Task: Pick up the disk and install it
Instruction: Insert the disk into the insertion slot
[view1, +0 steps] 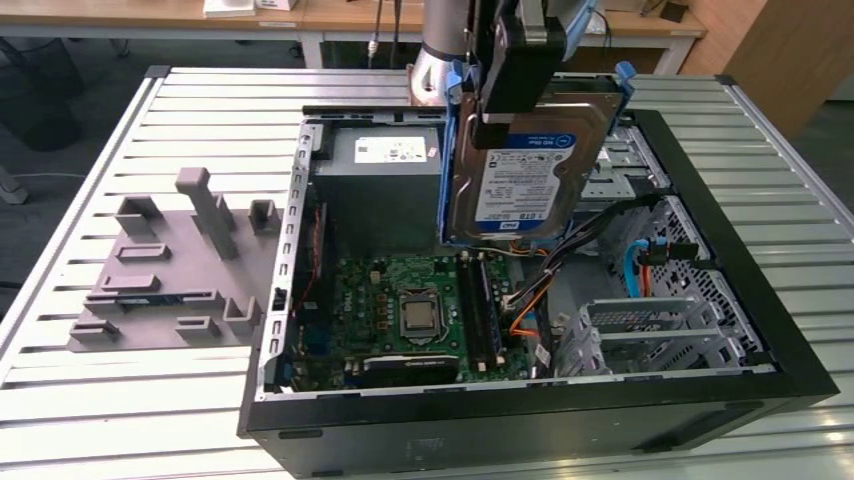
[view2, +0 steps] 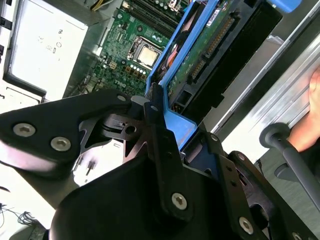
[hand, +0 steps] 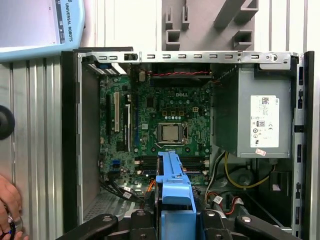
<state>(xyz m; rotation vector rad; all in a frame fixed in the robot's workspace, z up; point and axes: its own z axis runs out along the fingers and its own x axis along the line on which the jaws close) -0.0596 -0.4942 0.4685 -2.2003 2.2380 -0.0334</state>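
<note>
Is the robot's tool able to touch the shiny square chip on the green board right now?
Probably not. The tool is shut on the disk, which hangs upright below it over the open case, so the disk would arrive first. The chip itself lies uncovered on the green board.

Exterior view, twelve o'clock: the picture edge is cutting off the claw (view1: 518, 90), which is covering the top of the disk (view1: 521, 175). An edge is cropping a person's hand (hand: 7, 207) in the first wrist view.
</note>
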